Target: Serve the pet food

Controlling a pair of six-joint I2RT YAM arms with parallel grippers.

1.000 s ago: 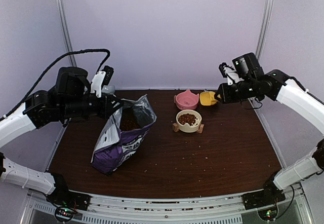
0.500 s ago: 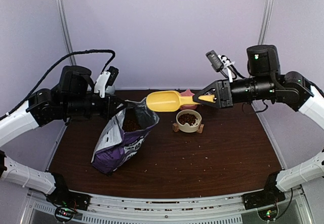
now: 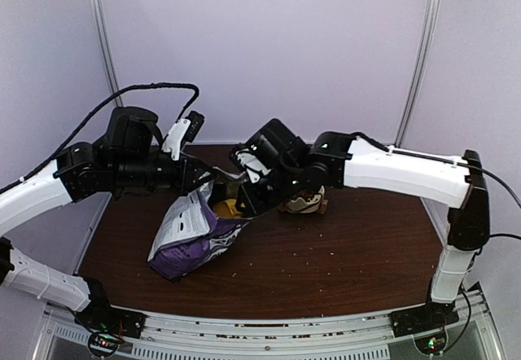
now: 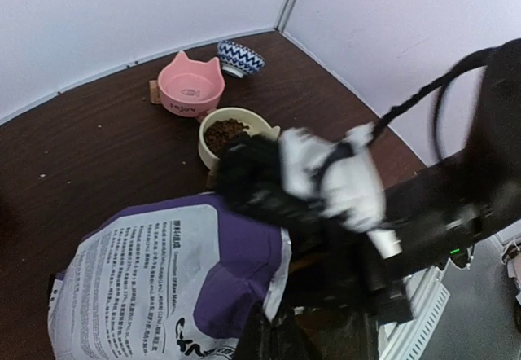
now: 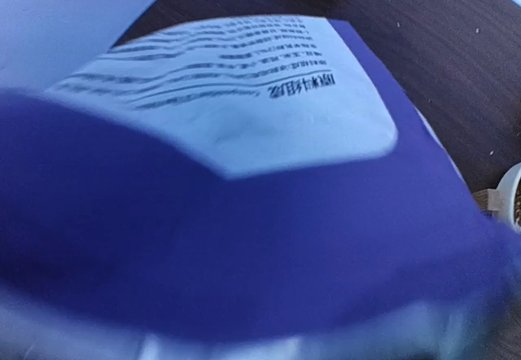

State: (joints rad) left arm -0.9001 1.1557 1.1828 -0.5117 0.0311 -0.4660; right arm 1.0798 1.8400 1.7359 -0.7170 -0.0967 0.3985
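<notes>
Top: left gripper [image 3: 201,182] pinches purple pet food bag [image 3: 191,238] by its rim; right gripper [image 3: 246,201] clamps yellow scoop [image 3: 229,208] at the bag's mouth. Left wrist: kibble [image 4: 226,132] lies in cream bowl [image 4: 208,153] beyond the bag. Right wrist: the bag fills the view, close and blurred.

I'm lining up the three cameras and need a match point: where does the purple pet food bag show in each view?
Top external: purple bag stands left of centre on the table, with both arms at its open mouth.
Left wrist: purple bag at lower left, printed label showing.
Right wrist: purple bag fills nearly the whole frame, blurred.
Shared landmark: cream bowl, only a sliver at the right wrist view's right edge.
</notes>
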